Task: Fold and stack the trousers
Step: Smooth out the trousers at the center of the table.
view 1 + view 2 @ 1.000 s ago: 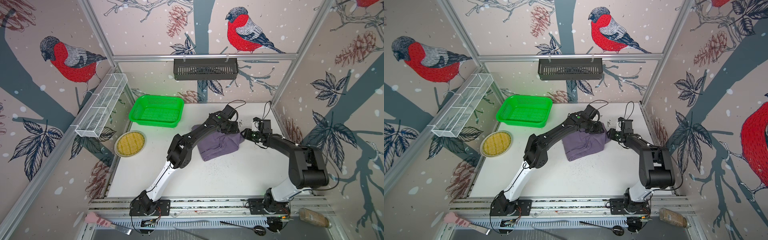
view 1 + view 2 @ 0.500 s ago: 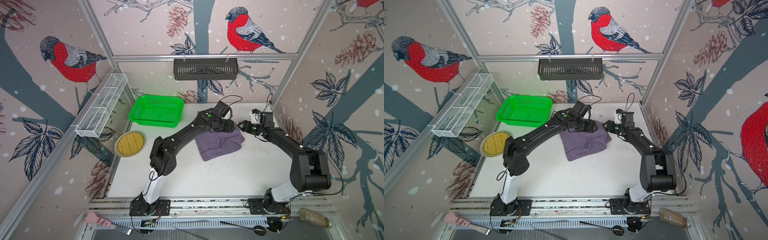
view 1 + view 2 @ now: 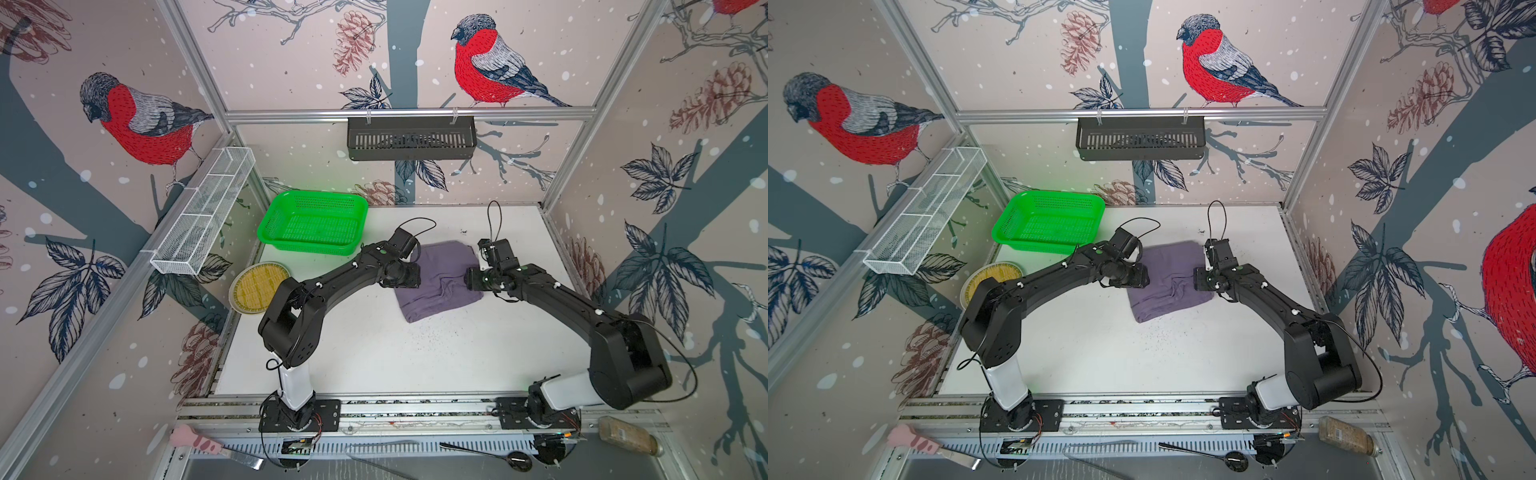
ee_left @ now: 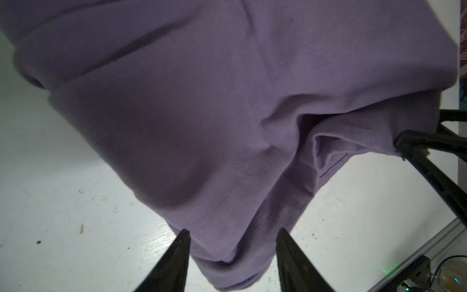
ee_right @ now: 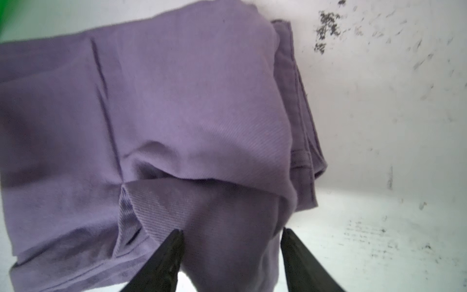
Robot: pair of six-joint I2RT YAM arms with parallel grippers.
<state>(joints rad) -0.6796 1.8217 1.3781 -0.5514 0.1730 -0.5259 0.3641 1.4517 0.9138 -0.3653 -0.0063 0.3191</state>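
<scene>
**A:** Trousers (image 3: 438,280) are lying where on the table (image 3: 374,357)?

**B:** They are lying folded and rumpled toward its far middle, just right of the basket (image 3: 311,222) and not touching it.

**A:** What are the grippers doing?

**B:** The left gripper (image 4: 232,232) is hovering at the trousers' left edge and the right gripper (image 5: 231,231) at their right edge. Both are standing parted, with cloth lying slack between the tips; nothing is looking pinched.

**A:** So what is this step asking for?

**B:** I am judging that the trousers are still rumpled and a short tug to straighten them is coming. The fingers (image 4: 173,256) should be sliding low along the table and catching every layer at once, because a flap (image 5: 151,202) is poking out beside the right gripper. Only the right gripper should be closing, briefly, and pulling the cloth straight on the table, so the fold is not falling open.
</scene>
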